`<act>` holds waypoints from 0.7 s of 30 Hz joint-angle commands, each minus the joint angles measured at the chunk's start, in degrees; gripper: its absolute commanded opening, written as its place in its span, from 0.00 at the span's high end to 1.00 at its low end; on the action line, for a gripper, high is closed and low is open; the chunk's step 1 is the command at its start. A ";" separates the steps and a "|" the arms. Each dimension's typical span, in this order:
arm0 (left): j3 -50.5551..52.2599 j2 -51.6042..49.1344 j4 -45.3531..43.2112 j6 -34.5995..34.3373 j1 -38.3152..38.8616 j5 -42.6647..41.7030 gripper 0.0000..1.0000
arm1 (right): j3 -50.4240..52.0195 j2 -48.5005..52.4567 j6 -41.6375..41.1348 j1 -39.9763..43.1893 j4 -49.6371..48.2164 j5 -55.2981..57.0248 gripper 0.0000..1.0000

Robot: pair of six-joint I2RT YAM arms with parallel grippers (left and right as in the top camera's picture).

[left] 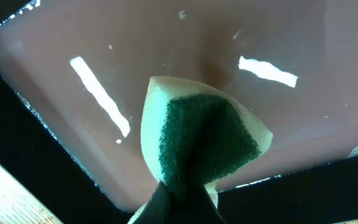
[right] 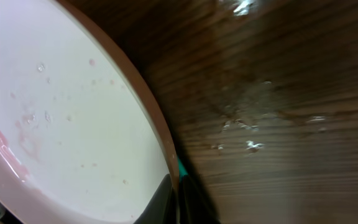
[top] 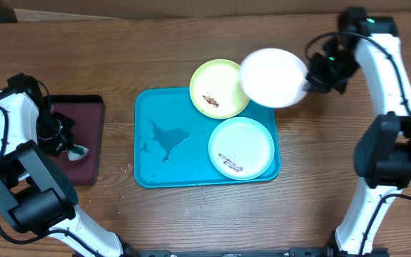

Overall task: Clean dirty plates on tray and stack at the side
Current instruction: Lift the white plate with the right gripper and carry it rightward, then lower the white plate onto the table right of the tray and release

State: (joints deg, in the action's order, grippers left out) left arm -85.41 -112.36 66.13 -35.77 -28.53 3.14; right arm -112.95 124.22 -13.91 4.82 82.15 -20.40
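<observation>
The turquoise tray (top: 155, 160) lies mid-table. The yellow-green plate (top: 216, 86) sits on its far edge and the mint-blue plate (top: 241, 146) at its right; both have brown smears. My right gripper (top: 307, 80) is shut on the rim of the white plate (top: 273, 77) and holds it tilted above the tray's far right corner. In the right wrist view the white plate (right: 67, 118) fills the left, pinched at its rim by the fingers (right: 176, 202). My left gripper (top: 68, 148) is shut on a green-and-yellow sponge (left: 201, 143) over the maroon tray (left: 303, 37).
The small dark maroon tray (top: 88, 121) with a black rim lies at the left on the wooden table (top: 334, 178). A wet puddle (top: 166, 137) sits on the left half of the turquoise tray. Wet spots show on the wood (right: 247, 124) under the right gripper.
</observation>
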 commanded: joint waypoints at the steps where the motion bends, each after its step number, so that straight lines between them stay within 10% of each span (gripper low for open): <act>1: 0.24 1.05 0.04 1.11 0.07 -0.70 0.96 | 3.76 -2.27 3.91 4.87 -1.92 -1.73 0.96; 21: 0.24 1.05 -0.09 1.53 0.07 -0.68 0.96 | 17.62 -2.19 1.49 19.30 -14.60 10.12 0.96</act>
State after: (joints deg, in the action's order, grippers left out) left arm -85.41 -112.36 66.13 -35.35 -28.53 2.94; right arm -97.06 124.22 -12.01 24.51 68.29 -12.25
